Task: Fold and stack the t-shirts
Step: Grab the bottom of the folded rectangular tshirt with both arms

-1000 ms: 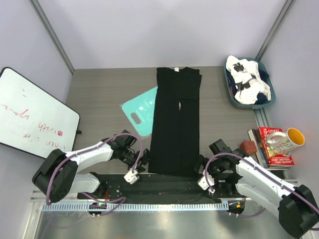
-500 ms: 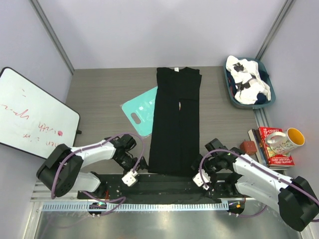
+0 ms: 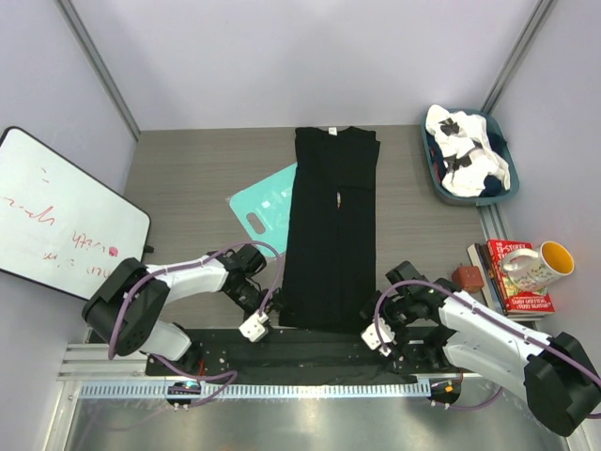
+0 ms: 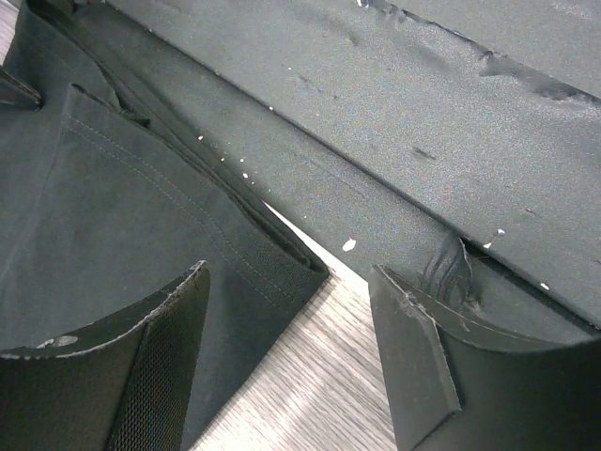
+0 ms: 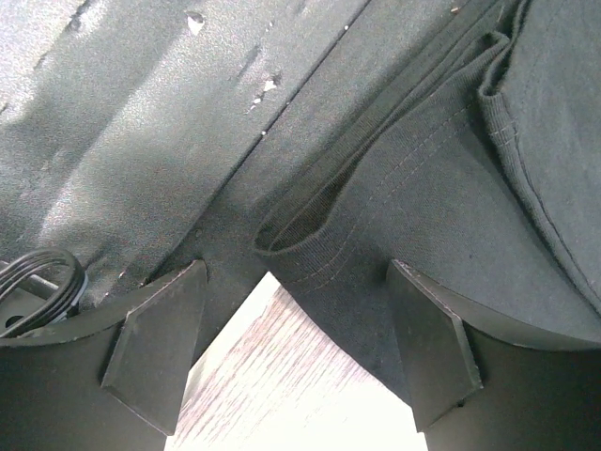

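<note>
A black t-shirt [image 3: 331,225] lies in a long narrow strip down the middle of the table, sides folded in, print hidden. My left gripper [image 3: 272,308] is open at its near left corner; in the left wrist view the hem corner [image 4: 282,268] lies between the fingers [image 4: 423,357]. My right gripper [image 3: 372,319] is open at the near right corner; the right wrist view shows the folded hem corner [image 5: 310,235] between its fingers [image 5: 155,343]. A white t-shirt with black patches [image 3: 467,155] lies crumpled in the blue basket [image 3: 438,183].
A teal plastic board [image 3: 263,209] lies partly under the black shirt's left edge. A whiteboard [image 3: 61,218] leans at the left. Books [image 3: 507,282], a mug [image 3: 535,263] and a small brown object [image 3: 467,277] sit at the right. A black mat [image 3: 310,352] runs along the near edge.
My left gripper is still at the shirt's near left corner. My right gripper is still at the near right corner. The shirt has not moved.
</note>
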Robot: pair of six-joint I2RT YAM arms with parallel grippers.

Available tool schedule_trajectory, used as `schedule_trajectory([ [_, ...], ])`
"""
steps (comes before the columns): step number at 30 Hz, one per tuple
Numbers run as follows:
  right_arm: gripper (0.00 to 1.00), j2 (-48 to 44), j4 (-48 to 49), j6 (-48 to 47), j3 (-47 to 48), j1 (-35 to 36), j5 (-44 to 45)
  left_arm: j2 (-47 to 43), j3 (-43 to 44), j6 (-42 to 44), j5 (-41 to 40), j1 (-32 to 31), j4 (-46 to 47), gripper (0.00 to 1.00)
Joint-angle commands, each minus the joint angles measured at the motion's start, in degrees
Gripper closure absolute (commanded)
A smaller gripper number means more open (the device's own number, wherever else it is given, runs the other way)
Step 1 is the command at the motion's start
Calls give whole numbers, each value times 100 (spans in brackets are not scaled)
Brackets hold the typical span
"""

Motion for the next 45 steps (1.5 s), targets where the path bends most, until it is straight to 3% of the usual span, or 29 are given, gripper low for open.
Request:
schedule_trajectory([
  [1,20,-13,1549,-115,-122,81,-161,80,236,1129,-161,45,813,32],
  [10,20,-154,1277,-167,256,81,-144,221,262,1129,-161,-43,927,32],
  [18,11,-365,-129,-747,924,72,-285,142,227,1094,-231,-52,988,32],
  [27,11,-75,2,-818,766,72,-188,63,157,953,-345,-52,1094,32],
  [37,11,-224,-1333,-1178,854,81,-153,115,131,575,-460,-52,1550,33],
  [45,13,-479,-623,-915,371,81,-188,247,192,461,-503,-61,1806,35],
])
